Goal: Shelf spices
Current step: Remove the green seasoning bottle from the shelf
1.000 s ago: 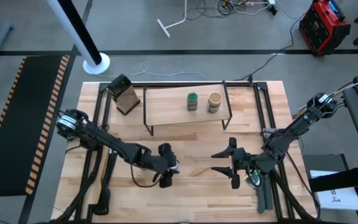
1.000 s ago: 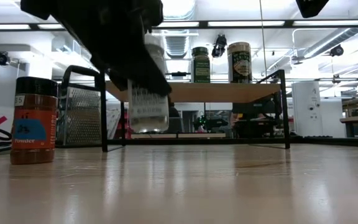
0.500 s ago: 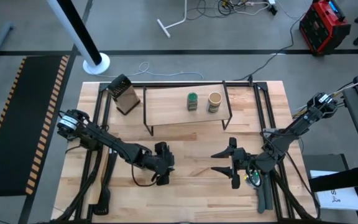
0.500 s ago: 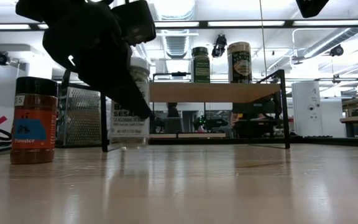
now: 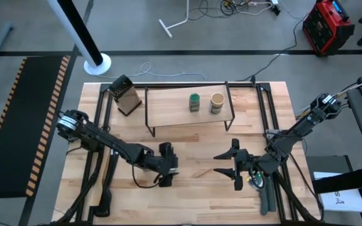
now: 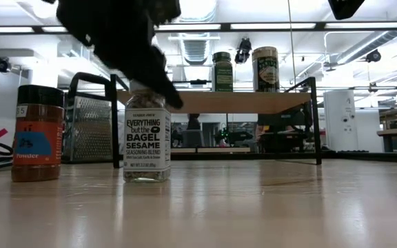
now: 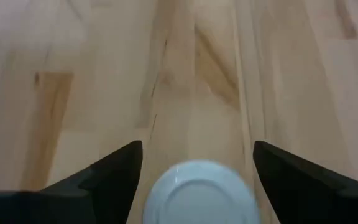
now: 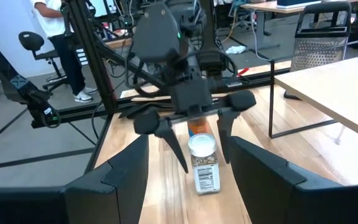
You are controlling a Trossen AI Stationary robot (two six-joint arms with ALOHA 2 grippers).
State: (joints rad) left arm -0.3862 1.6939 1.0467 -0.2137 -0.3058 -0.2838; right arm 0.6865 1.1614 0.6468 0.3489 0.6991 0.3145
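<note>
The white-lidded spice jar (image 6: 147,141) stands upright on its base on the table. My left gripper (image 8: 202,160) hangs open over it, pointing down, one finger on each side of the white lid (image 7: 199,193), with a gap on both sides. A dark-lidded jar of orange powder (image 6: 38,133) stands on the table nearby. The green-lidded jar (image 5: 195,102) and the tan jar (image 5: 217,102) stand on the shelf's wooden top (image 5: 175,113). My right gripper (image 5: 222,163) waits open, level above the table, pointing at the left gripper.
A metal grater (image 5: 126,95) stands by the shelf's left end. The shelf's top has free board to the left of the green-lidded jar. Black frame rails (image 5: 266,107) run along the table's sides. In the right wrist view a person (image 8: 58,37) stands beyond the table.
My left gripper has brought the white-lidded jar down from above the table and stood it upright on the tabletop. It has then let go; its fingers now stand apart from the jar's lid.
</note>
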